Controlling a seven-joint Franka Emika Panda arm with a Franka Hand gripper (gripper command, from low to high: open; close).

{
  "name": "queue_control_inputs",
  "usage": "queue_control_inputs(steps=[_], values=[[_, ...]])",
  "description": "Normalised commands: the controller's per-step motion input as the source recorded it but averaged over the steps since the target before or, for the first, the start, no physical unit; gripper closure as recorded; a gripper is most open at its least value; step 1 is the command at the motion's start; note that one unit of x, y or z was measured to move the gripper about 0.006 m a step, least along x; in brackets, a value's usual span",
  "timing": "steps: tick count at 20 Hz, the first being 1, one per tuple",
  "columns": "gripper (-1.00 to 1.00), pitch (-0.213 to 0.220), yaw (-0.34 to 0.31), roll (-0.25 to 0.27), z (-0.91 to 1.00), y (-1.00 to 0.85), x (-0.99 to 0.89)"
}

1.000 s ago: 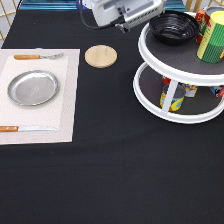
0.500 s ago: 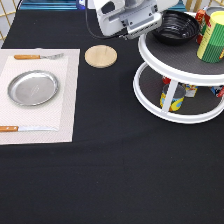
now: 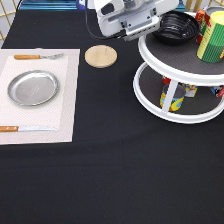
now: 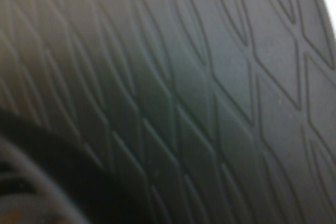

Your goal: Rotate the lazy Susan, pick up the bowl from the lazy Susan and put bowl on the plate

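Note:
The glossy black bowl (image 3: 176,26) sits on the top tier of the white two-tier lazy Susan (image 3: 170,71), at the exterior view's top right. My gripper (image 3: 150,29) is low over that tier, right at the bowl's left rim, its white hand reaching in from the top. The silver plate (image 3: 32,88) lies empty on a pale placemat (image 3: 67,100) at the exterior view's left. The wrist view shows only the dark grey patterned non-slip surface (image 4: 195,100) and, at the lower left, a dark curved rim from very close.
A round wooden coaster (image 3: 100,55) lies between the placemat and the lazy Susan. A fork (image 3: 37,56) and a knife (image 3: 25,128) flank the plate. A yellow-green can (image 3: 212,37) and a red can (image 3: 202,17) stand beside the bowl. Small containers (image 3: 172,97) stand on the lower tier.
The hand has moved lower, closing in on the bowl's left rim. The bowl and plate have not moved.

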Motion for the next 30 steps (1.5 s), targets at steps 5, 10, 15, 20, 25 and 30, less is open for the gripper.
queue_control_inputs(steps=[5, 10, 15, 20, 25, 30], values=[[1.00, -0.108, -0.044, -0.244, 0.21, 0.28, -0.27], [1.00, -0.119, -0.050, -0.253, 0.28, 0.26, -0.31], [1.00, -0.108, -0.036, -0.204, 0.13, 0.16, -0.35], [1.00, -0.055, 0.000, -0.103, 0.00, 0.09, -0.08], [1.00, -0.030, 0.000, -0.036, 0.19, -0.04, -0.15], [1.00, 0.000, 0.000, 0.001, 0.95, -0.29, -0.08]])
